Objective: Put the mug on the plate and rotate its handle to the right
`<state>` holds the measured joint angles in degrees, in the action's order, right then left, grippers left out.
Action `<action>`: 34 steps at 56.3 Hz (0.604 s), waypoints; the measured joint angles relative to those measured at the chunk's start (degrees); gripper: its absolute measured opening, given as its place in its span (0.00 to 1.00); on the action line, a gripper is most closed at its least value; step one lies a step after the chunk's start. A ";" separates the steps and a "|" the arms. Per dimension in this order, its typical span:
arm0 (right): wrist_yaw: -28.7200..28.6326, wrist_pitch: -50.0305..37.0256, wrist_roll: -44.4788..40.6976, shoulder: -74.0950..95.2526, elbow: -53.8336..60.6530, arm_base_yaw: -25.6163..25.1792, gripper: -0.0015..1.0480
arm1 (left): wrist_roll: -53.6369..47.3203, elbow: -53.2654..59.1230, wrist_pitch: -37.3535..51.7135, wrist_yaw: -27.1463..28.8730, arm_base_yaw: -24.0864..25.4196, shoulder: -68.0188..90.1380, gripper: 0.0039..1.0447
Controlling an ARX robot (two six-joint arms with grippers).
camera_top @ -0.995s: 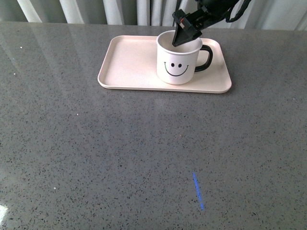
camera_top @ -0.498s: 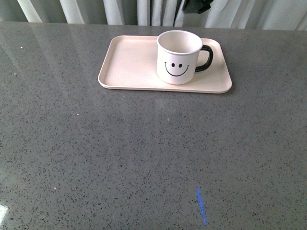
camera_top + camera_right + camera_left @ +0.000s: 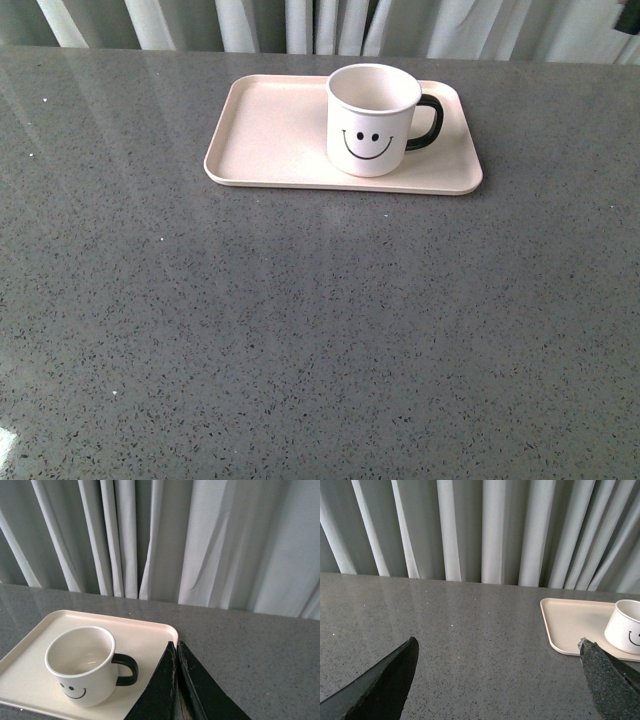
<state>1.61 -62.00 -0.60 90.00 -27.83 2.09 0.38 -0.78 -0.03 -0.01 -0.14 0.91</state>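
Currently, entries by item:

Mug: the mug [image 3: 372, 120] stands upright on the right half of the plate [image 3: 270, 135], smiley face toward the front camera; interior looks empty in the right wrist view [image 3: 84, 665].
Handle: the handle [image 3: 428, 121] points to the robot's right, over the plate's surface, not touching the rim.
Plate: lies flat on the grey speckled table [image 3: 300, 330], toward the far edge, near the curtain [image 3: 300, 25]; left half bare.
Left gripper: the left gripper [image 3: 500, 680] has its jaws spread wide, nothing between them; it is off to the left of the plate [image 3: 575, 625], well apart from the mug [image 3: 625, 632].
Right gripper: the right gripper [image 3: 177, 652] has its fingers pressed together, holding nothing; it is raised well off to the right of the plate, away from the handle [image 3: 127, 669].
Front view: a bit of the right gripper visible at the top right corner.
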 joint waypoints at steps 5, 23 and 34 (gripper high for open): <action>-1.36 -0.50 0.00 -4.24 4.79 -1.79 0.02 | 0.00 0.00 0.00 0.00 0.00 0.00 0.91; -1.62 -1.99 0.02 -14.29 17.33 -2.10 0.02 | 0.00 0.00 0.00 0.00 0.00 0.00 0.91; -1.60 3.26 0.02 -24.39 21.86 -2.10 0.02 | 0.00 0.00 0.00 0.00 0.00 0.00 0.91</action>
<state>0.01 -58.74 -0.58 65.60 -5.98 -0.01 0.38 -0.78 -0.03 -0.01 -0.14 0.91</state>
